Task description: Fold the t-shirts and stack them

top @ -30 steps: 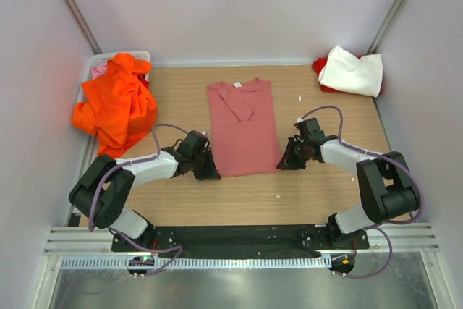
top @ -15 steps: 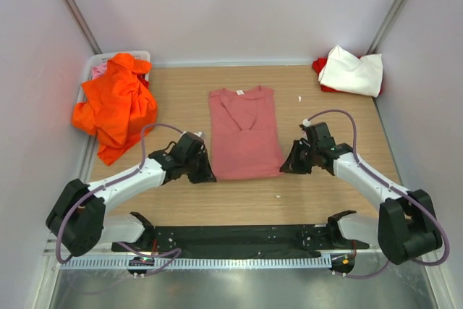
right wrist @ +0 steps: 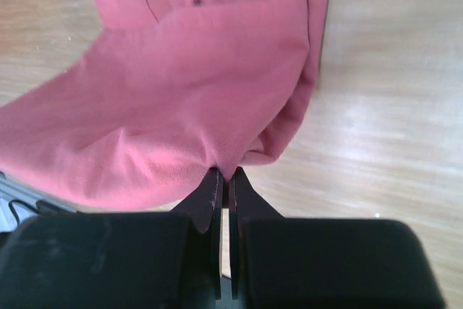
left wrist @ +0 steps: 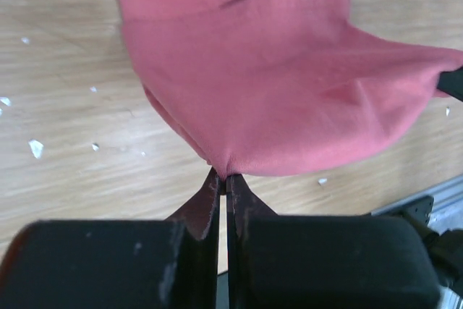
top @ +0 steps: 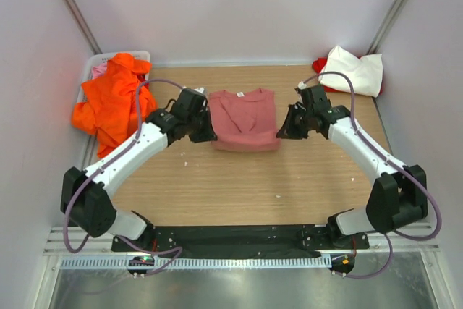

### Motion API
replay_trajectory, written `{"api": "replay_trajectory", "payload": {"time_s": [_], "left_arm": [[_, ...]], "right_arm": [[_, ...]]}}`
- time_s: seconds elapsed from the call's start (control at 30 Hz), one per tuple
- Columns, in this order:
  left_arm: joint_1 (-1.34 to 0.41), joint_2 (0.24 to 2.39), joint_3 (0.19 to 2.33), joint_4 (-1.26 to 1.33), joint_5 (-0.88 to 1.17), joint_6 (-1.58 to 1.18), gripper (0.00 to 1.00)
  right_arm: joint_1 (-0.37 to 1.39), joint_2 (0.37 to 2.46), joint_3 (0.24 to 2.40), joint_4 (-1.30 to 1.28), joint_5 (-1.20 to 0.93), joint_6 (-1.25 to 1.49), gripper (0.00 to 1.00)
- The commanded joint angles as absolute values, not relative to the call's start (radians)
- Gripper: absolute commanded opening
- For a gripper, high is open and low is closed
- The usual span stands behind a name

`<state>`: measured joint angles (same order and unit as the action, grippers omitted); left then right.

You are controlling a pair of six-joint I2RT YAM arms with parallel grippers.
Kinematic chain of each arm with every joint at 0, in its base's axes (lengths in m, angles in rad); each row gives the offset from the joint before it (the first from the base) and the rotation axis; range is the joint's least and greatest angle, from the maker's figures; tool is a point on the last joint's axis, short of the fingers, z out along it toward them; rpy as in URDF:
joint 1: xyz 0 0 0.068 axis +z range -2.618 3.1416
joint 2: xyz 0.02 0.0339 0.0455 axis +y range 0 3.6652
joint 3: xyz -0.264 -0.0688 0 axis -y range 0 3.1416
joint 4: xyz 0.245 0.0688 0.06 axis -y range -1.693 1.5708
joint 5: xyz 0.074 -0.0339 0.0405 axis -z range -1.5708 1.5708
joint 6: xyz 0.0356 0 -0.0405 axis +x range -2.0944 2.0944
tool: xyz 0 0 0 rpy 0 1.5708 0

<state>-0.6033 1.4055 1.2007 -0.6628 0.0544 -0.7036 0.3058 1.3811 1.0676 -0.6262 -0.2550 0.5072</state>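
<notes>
Left wrist view: left jaws are closed on the left hem corner of the salmon-pink t-shirt (left wrist: 289, 92).
Right wrist view: right jaws are pinched shut on the right hem corner.
Shirt position: hem half is held folded toward the collar, over the tabletop (top: 253, 186).
Handling: judged light and limp, sagging between grips; corners are best pinched, cloth drawn taut.
</notes>
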Motion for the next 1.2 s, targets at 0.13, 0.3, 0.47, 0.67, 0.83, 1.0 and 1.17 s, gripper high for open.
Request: {"api": "replay_trajectory", "payload": {"time_s": [0.13, 0.3, 0.47, 0.67, 0.83, 1.0, 1.17], "left_arm": [[-0.466, 1.578, 1.409, -0.733, 0.133, -0.597, 0.0], [-0.405, 1.722, 1.546, -0.768, 0.181, -0.552, 0.0], [-0.336, 1.906, 1.796, -0.833, 0.206, -0.535, 0.0], [-0.214, 2.389, 2.358, -0.954, 0.33, -0.604, 0.28], [-0.163, 2.57, 2.623, -0.987, 0.387, -0.68, 0.85], [-0.166, 2.315, 2.21, -0.779, 0.341, -0.667, 0.91], [-0.184, 2.205, 2.135, -0.885, 0.299, -0.58, 0.88]], "right_arm": [[0.291, 1.586, 1.353, -0.678, -0.184, 0.44, 0.01], [0.279, 1.715, 1.526, -0.732, -0.166, 0.413, 0.01], [0.255, 1.935, 1.805, -0.778, -0.138, 0.413, 0.01], [0.2, 2.438, 2.463, -0.838, -0.225, 0.477, 0.81], [0.155, 2.461, 2.492, -0.709, -0.359, 0.497, 1.0], [0.155, 2.122, 1.917, -0.416, -0.356, 0.482, 1.0], [0.153, 2.045, 1.741, -0.377, -0.362, 0.468, 1.0]]}}
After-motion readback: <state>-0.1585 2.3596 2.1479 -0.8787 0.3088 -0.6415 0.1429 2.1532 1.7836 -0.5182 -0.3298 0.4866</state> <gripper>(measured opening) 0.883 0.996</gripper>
